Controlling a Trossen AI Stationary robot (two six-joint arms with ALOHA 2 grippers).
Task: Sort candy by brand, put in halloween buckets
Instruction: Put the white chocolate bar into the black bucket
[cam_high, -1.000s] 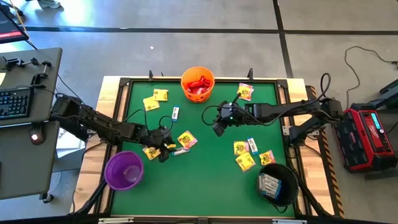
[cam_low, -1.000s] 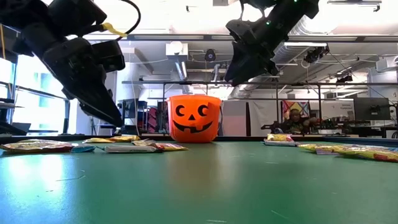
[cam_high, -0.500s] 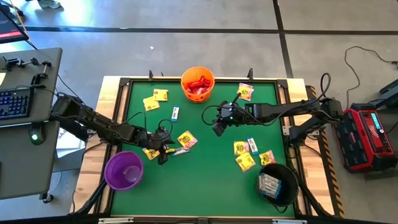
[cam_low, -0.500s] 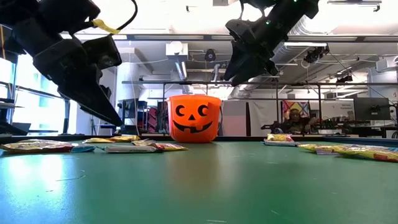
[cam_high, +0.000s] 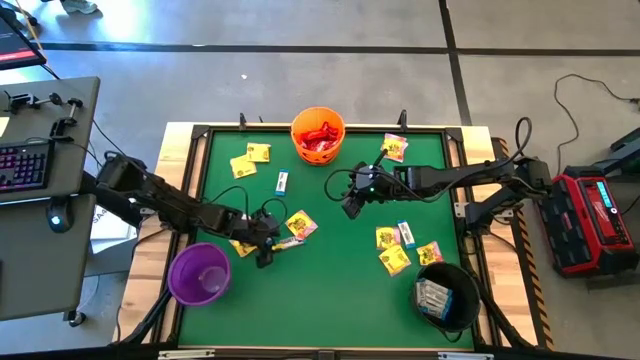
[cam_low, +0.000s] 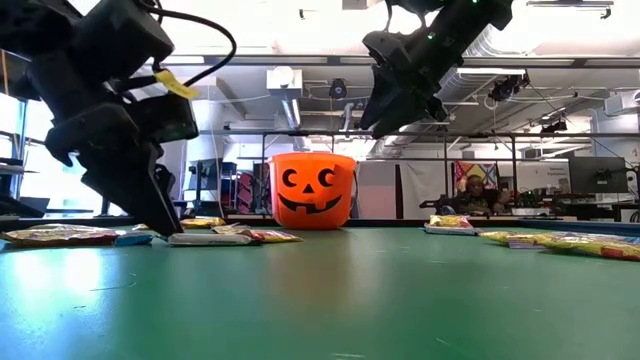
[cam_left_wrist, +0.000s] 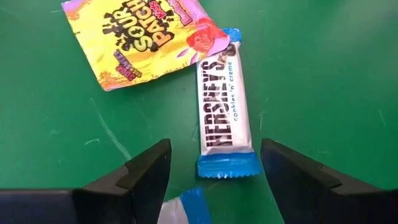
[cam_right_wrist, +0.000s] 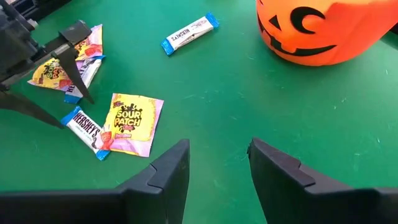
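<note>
On green felt (cam_high: 330, 270), three buckets (cam_high: 318, 136), several yellow packets (cam_high: 301, 224).

A second white-blue packet (cam_left_wrist: 180, 208) is cut off at 6 o'clock between the left end effector (cam_left_wrist: 214, 171) fingers; its brand is unreadable.

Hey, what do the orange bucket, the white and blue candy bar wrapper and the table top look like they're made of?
Orange bucket: looks like smooth moulded plastic, slightly glossy, with a black pumpkin face on it.
Candy bar wrapper: seemingly thin glossy film, white with blue crimped ends and printed lettering.
Table top: a matte green surface, perhaps felt or a mat; faint scuff lines show, and the edge looks like light wood.
</note>
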